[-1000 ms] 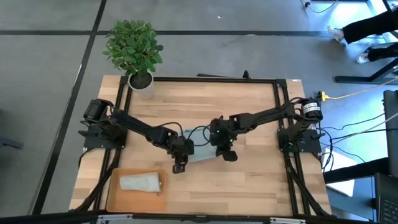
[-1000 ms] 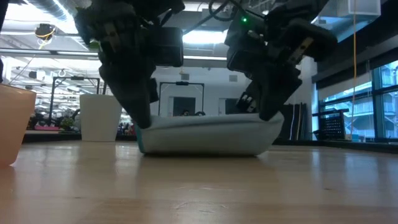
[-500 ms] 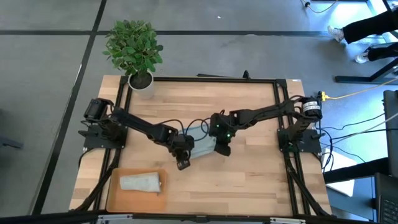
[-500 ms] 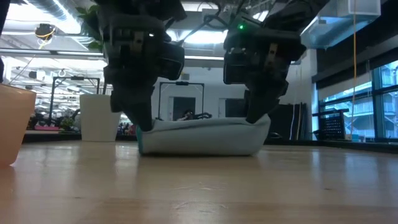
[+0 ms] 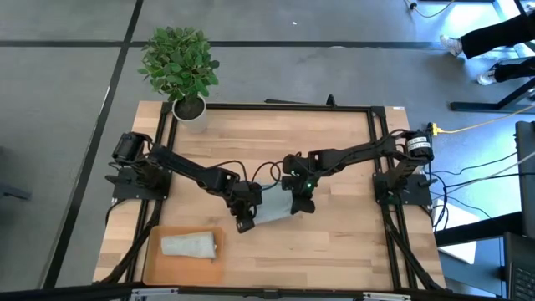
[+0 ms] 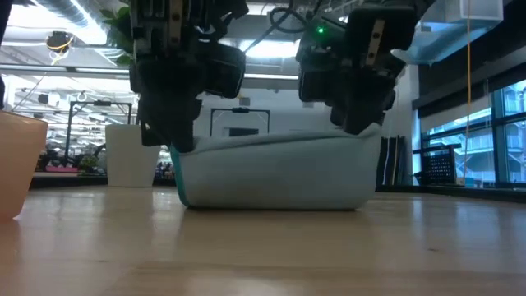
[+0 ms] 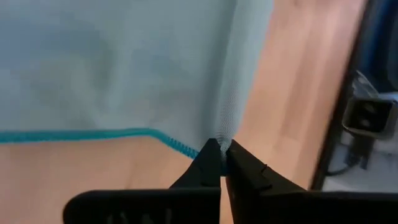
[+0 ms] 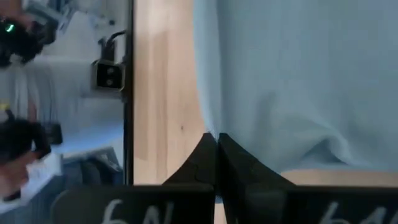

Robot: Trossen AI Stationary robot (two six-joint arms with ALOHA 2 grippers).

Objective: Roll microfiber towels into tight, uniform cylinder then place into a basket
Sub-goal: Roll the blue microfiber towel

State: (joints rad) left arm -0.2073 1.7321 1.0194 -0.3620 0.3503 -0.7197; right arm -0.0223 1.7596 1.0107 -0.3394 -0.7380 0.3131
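Left hand (image 5: 243, 221) near bench (image 5: 334, 242) centre, clamped on one edge of light blue-teal towel (image 5: 269, 206); fingertips (image 7: 214, 158) pressed together on a fold of cloth right at the teal hem stitching
Right hand (image 5: 299, 203) just beside it across the towel, clamped on the opposite edge; tips (image 8: 214, 144) closed with cloth pinched between
Towel strung between both hands, mid-bench, held by its upper edge at both ends; in low view hanging as a shallow pouch (image 6: 275, 173), lower fold touching the wood, top edge sagging slightly between left hand (image 6: 177, 136) and right hand (image 6: 357, 115)
Not a cylinder at this point, loose folded shape only
Pale grey-green towel (image 5: 189, 245) already rolled, lying inside orange-tan basket (image 5: 156, 266) at front-left corner of bench, well apart from both hands; roll lengthwise along the basket, leaving bare tray below it
Basket wall visible at far left of low view (image 6: 18, 164)
Potted plant (image 5: 179, 65) in white pot (image 6: 131, 154) at back-left corner of bench
Person's legs (image 5: 493, 38) on the floor beyond back-right corner
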